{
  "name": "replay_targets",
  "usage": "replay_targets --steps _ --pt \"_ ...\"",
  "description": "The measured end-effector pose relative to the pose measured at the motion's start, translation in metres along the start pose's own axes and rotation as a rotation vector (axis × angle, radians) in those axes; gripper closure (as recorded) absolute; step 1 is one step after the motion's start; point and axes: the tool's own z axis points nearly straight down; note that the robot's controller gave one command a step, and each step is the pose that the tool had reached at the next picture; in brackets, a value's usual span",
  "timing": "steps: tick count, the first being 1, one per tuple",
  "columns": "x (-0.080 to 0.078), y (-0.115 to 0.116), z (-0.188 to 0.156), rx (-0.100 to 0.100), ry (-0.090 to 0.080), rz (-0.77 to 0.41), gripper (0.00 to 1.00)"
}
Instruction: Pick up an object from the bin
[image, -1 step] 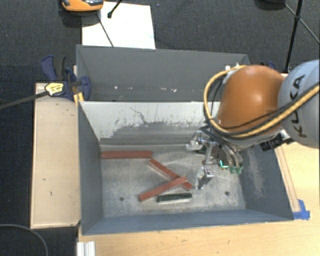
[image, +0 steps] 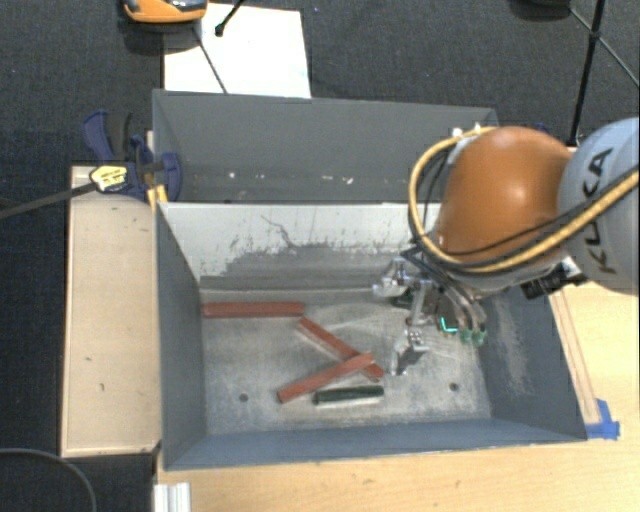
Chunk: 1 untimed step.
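Two red-brown sticks lie crossed on the bin floor, a bit right of the middle. One is the slanted stick (image: 332, 343). It runs from the far left down to the near right, and its right end is the thing closest to the gripper (image: 405, 360). The gripper hangs just beside that end, on its right side. I cannot tell if it touches the stick, and I cannot tell if the gripper is open or closed. Nothing can be seen held in it.

The other crossed stick (image: 312, 383) runs from the near left up to the right. It meets the slanted stick close to the gripper, so the two ends sit very near each other there. I cannot tell which one lies on top.

Just beside the crossed stick, on its near side, lies a short dark stick (image: 348, 397). It lies flat and runs from left to right. It is near the gripper too, a little to the left and closer to the near wall.

Farther off, at the far left of the floor, lies a long stick (image: 252, 310), also red-brown. It lies flat, well apart from the gripper.

All four rest on the floor of the grey bin (image: 180, 330). The arm comes in from the right, with a round orange cover (image: 500, 190) above the gripper and yellow cables (image: 414, 205) looped around it.
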Motion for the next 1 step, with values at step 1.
replay_targets --steps 1 --pt "0.0027 0.0026 0.0499 0.000 -0.007 -0.041 0.00"
